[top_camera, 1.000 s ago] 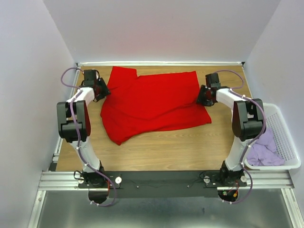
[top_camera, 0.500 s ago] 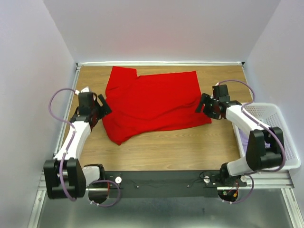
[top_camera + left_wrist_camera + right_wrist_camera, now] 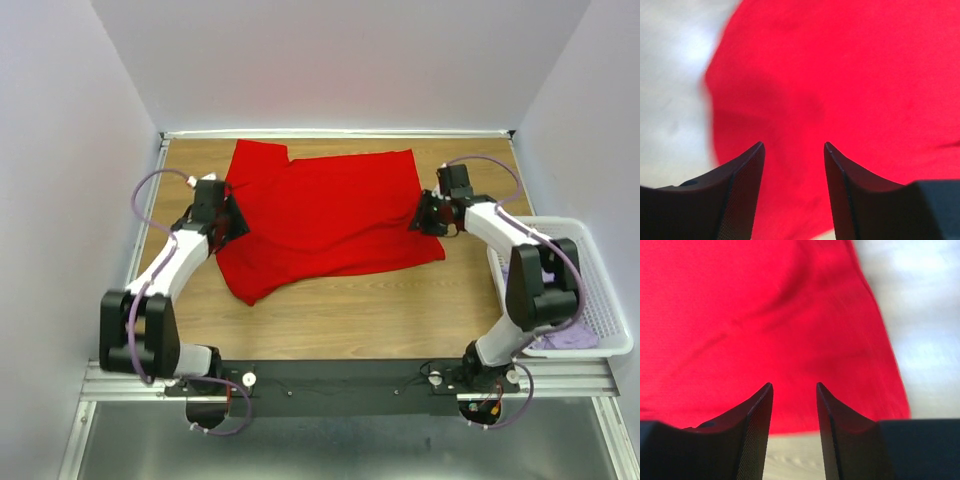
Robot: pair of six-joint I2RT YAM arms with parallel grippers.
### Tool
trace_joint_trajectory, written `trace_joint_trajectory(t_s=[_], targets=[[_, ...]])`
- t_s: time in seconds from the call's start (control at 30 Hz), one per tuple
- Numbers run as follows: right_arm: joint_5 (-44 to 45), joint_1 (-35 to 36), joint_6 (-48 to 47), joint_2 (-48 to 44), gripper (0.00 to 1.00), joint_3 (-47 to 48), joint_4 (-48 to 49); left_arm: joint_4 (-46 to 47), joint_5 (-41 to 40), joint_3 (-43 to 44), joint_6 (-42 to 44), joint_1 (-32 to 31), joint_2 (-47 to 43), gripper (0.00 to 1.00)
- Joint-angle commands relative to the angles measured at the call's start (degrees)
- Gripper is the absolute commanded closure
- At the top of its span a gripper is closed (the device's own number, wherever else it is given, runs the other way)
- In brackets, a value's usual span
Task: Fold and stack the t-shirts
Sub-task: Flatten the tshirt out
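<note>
Rail (image 3: 110,378) of pale metal runs along the near edge, with two robot arms (image 3: 160,280) bolted to it side by side. Beyond it lies a wooden table (image 3: 340,310). At the table's right edge stands a white lattice basket (image 3: 612,300), with crumpled lilac t-shirts (image 3: 565,335) inside at its near end.

Farther in, a bright red t-shirt (image 3: 330,215) lies spread on the far half of the table. It is slightly rumpled, and its near left corner reaches closest to the arms. The left gripper (image 3: 232,215) sits at the shirt's left edge and the right gripper (image 3: 420,215) at its right edge, both pointing inward over the cloth.

In each wrist view the two black fingers (image 3: 740,190) stand parted. Red cloth shows through the gap and nothing is pinched between them.

A plain white wall (image 3: 340,60) closes the far side.
</note>
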Motion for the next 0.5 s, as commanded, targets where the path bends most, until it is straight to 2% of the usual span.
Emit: trace_joint_trajectory(t_s=[0.0,0.2,0.47], targets=[[-1.48,2.27,-1.2,6.63,0.53,5.98,0.39,3.17,-1.19,5.79,2.73,-3.76,7.58,0.42],[-1.56,3.33,0.29,11.75,0.53,6.88,0.13,1.25,1.01,10.91,4.49,-5.44,19.19,0.43],[-4.46,3.51,1.61,9.73,0.52,-1.82,-3.47,-0.87,5.57,1.69,3.97,-7.9,21.05,0.43]])
